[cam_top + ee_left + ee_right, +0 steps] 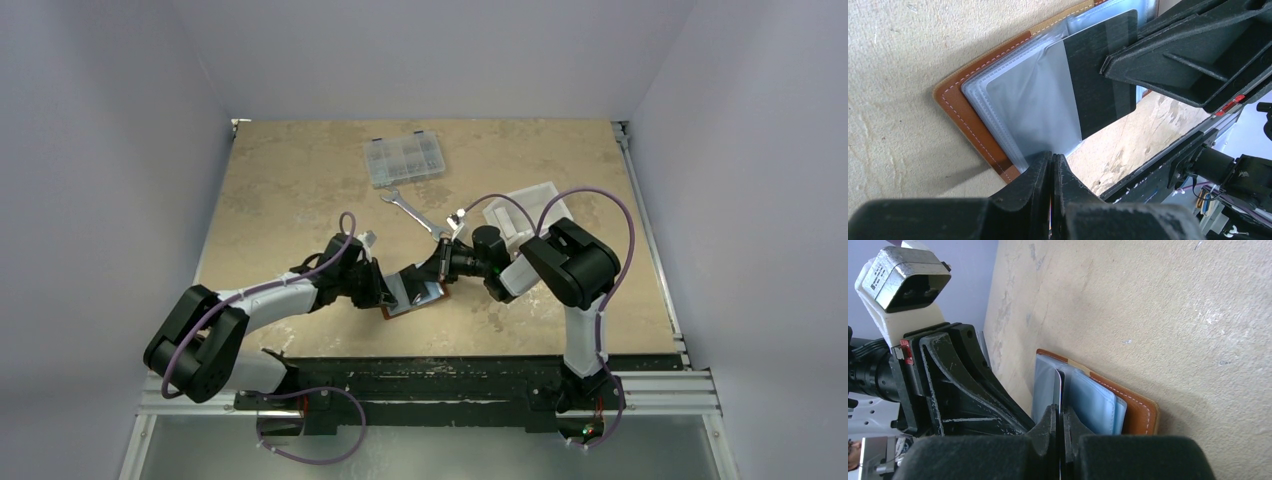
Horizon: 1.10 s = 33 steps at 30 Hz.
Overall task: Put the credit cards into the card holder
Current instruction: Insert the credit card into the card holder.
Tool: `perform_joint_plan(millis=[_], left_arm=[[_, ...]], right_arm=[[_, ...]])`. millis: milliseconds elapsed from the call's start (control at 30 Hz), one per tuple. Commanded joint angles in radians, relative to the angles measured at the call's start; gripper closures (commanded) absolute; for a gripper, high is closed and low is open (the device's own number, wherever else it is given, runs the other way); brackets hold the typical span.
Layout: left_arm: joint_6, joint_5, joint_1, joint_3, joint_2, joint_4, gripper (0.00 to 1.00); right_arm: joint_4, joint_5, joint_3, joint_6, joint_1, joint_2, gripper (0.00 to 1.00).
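Observation:
The card holder point(428, 296) lies open on the table between both arms, brown leather point(973, 120) with clear plastic sleeves point(1018, 105). My left gripper point(1053, 159) is shut on the near corner of a sleeve, at the holder's left edge point(388, 297). My right gripper point(1059, 412) is shut on a credit card point(1060, 385), seen edge-on and standing among the sleeves point(1093, 400). In the left wrist view that card point(1098, 85) shows a black face with a slightly lighter stripe, partly down behind a sleeve. The right gripper point(437, 272) comes in from the holder's right.
A clear compartment box point(405, 160) stands at the back of the table. A silver wrench point(415, 213) lies in front of it, and a white bin point(520, 215) sits behind the right arm. The table's near edge rail point(450, 365) runs just below the holder.

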Motion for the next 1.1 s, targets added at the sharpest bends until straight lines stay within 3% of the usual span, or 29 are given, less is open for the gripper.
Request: perform_joint_plan(millis=[0,200,567,700,800,967,1067], left_arm=[[0.027,-0.099,-0.002,-0.048,0.033,-0.081,1.00],[0.027,-0.102,-0.002,-0.051,0.030,-0.088,1.00],[0.008,-0.087,-0.001,-0.061,0.030,-0.055,1.00],[0.010,-0.086,-0.002,-0.042,0.017,-0.071,1.00],[0.014,-0.113,0.001,-0.005,-0.030,-0.127,0.96],[0.038,-0.151,0.022,0.061,-0.101,-0.229,0.94],[0.051,-0.173,0.039,0.068,-0.115,-0.250,0.94]], right_arm=[[-0.031,0.061,0.008,-0.087,-0.002,-0.023,1.00],[-0.101,0.037,0.059,-0.149,0.001,-0.004,1.00],[0.104,0.078,-0.052,0.144,0.058,0.017,1.00],[0.086,0.055,-0.047,0.137,0.059,0.021,1.00],[-0.044,0.014,-0.005,0.068,0.049,0.005,0.82],[-0.399,0.059,0.074,-0.125,0.050,-0.096,0.65],[-0.624,0.117,0.145,-0.251,0.051,-0.123,0.61]])
